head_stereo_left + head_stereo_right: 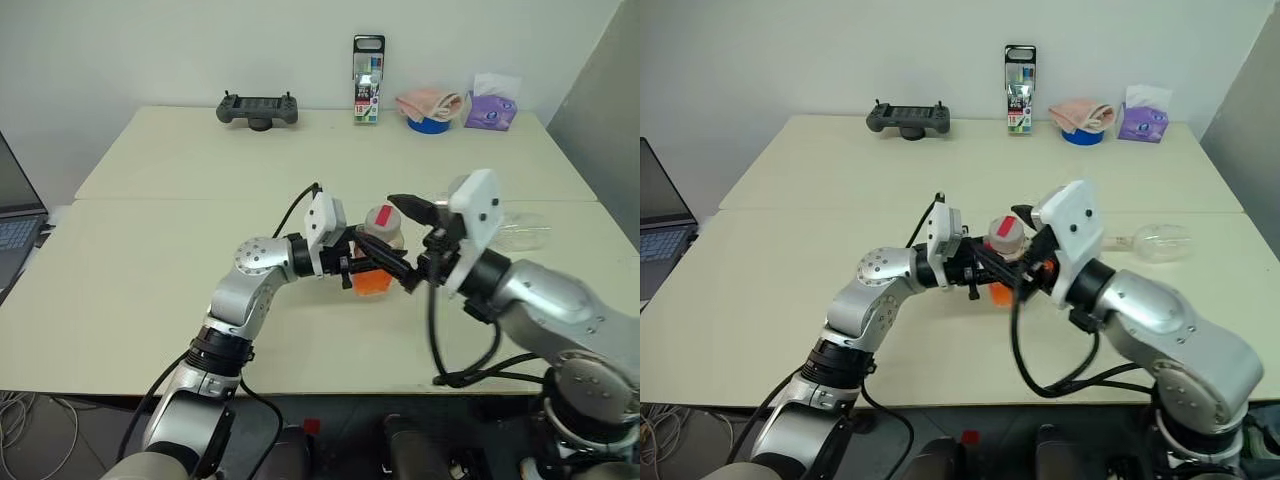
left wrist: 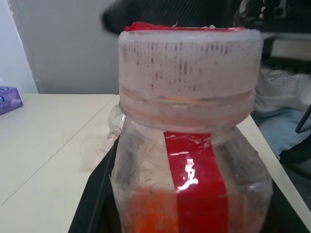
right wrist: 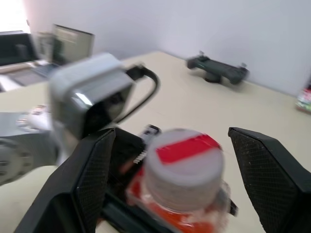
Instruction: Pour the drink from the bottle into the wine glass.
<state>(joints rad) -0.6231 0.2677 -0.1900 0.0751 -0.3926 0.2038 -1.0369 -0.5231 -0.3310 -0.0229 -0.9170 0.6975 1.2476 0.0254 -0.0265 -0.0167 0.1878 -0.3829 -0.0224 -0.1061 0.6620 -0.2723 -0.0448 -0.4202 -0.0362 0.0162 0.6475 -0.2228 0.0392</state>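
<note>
Bottle, small clear plastic, capped, orange-red drink inside, clamped in left pincer over mid worktop. Right pincer wide, straddling cap. Clear stemmed wine glass lying far right. Uncapping, pouring left.

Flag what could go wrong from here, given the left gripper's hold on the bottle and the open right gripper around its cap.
1. The wine glass lies on its side on the table, so pouring would likely spill unless it is righted.
2. The right gripper stands open around the cap; closing off-centre could slip or twist the bottle in the left gripper.
</note>
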